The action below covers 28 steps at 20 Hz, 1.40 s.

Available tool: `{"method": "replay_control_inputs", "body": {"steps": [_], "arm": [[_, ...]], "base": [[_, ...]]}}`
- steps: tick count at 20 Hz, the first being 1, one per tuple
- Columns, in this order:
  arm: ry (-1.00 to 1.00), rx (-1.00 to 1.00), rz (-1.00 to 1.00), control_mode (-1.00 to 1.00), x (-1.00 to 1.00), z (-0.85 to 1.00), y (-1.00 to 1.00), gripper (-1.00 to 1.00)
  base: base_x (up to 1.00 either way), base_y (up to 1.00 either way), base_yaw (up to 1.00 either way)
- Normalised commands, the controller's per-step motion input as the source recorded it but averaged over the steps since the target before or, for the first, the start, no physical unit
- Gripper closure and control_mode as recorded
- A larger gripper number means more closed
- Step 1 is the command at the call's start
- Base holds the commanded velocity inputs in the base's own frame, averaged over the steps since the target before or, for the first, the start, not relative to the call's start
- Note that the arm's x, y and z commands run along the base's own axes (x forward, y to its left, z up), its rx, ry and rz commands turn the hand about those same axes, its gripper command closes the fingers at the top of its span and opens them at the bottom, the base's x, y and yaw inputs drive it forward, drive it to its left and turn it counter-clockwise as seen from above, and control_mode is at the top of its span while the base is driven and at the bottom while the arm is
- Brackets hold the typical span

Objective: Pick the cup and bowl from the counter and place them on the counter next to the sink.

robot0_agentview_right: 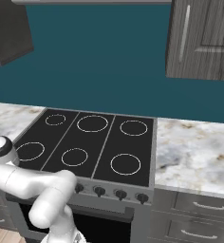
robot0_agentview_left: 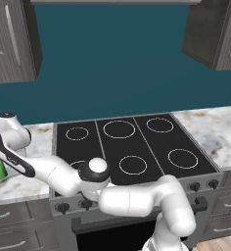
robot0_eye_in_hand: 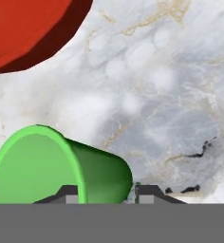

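Nearest to you in the hand view, the gripper has its two dark fingertips either side of the cup wall on the counter, jaws partly closed, but you cannot tell whether they pinch it yet. Its tapered side could squirt free if you lift early, and it might knock the bowl just beyond

bowl cropped, cup base hidden
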Motion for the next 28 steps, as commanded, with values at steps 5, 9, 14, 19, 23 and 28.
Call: {"method": "replay_control_inputs", "body": {"steps": [5,9,14,19,23,28], "arm": [[-0.02,0.0,0.01,-1.0,-0.06,0.0,-0.19,1.0],[-0.09,0.01,0.03,-1.0,-0.28,0.06,-0.41,1.0],[0.0,0.05,0.01,-1.0,-0.06,0.13,-0.58,1.0],[-0.02,0.15,0.0,-1.0,-0.22,0.01,-0.96,1.0],[-0.05,0.15,0.0,-1.0,-0.3,0.0,-0.99,1.0],[-0.06,0.14,0.0,-1.0,-0.17,0.0,-0.98,1.0]], "base": [[0.0,0.0,0.0],[0.0,0.0,0.0],[0.0,0.0,0.0],[0.0,0.0,0.0],[0.0,0.0,0.0],[0.0,0.0,0.0]]}}
